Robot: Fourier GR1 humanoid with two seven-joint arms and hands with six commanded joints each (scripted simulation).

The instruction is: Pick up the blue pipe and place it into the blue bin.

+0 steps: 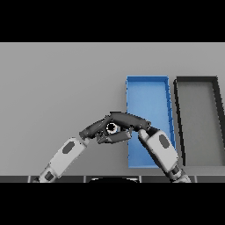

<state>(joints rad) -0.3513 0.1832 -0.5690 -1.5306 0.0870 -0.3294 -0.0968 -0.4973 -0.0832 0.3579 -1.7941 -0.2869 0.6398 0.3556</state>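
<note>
the grey table (57, 88) has two long bins on its right side. the blue bin (147, 94) sits nearer the middle, and a black bin (197, 118) with a grey floor sits just beside it, closer to the right edge of the table. both bins run from the near edge toward the far edge. the two arms meet just left of the blue bin, close to the near edge of the table. the left robot hand (94, 128) comes in from the lower left and points to the right. its fingers look stretched out toward the other hand, but they bunch up with the dark shapes there, so i cannot tell if they hold anything. the right robot hand (129, 119) comes in from the lower right, and its arm lies over the near part of the blue bin. its dark fingers reach left, past the left wall of the bin, and curl over a small round thing with a pale ring and a dark middle (112, 128). that could be the end of the pipe, but no blue shows on it, so i cannot say for sure. the two hands touch or nearly touch around that round thing, just left of the blue bin.
</note>
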